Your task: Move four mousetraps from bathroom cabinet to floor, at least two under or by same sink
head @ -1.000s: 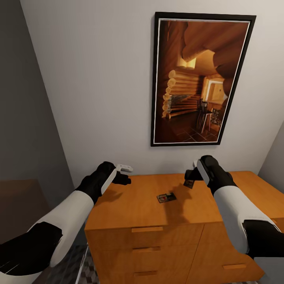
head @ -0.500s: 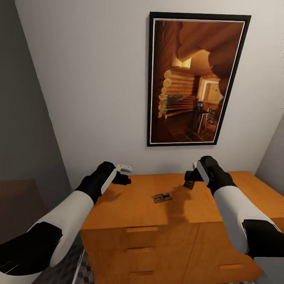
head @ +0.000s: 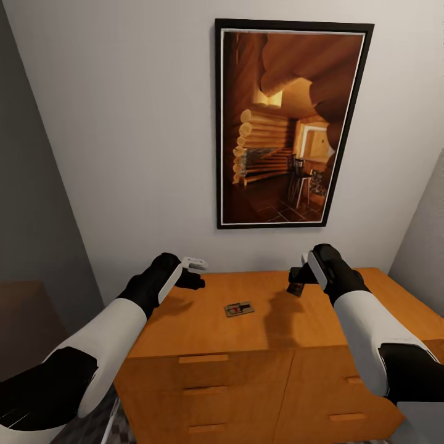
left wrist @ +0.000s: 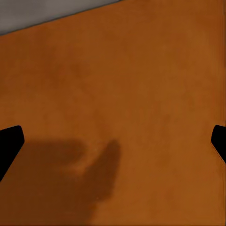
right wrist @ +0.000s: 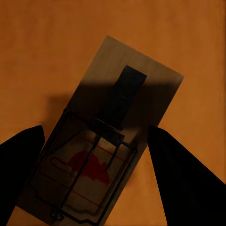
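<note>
Left gripper [head: 196, 266], left of centre in the head view: fingers spread wide, nothing held, above the cabinet [head: 185, 327] top. Keep clear.

Second mousetrap [head: 238, 309], centre frame: flat on the cabinet top, untouched — leave for a later trip.

Right gripper [head: 298, 282], right of centre: closed on a mousetrap [right wrist: 101, 155], a finger either side of the board in the wrist view. Hold grip steady, carry level, then lower onto the bathroom floor [head: 98, 425] — lower left corner — beside the sink.

Orange-brown cabinet [head: 246, 327]; brown, red-marked mousetrap [head: 238, 309].
</note>
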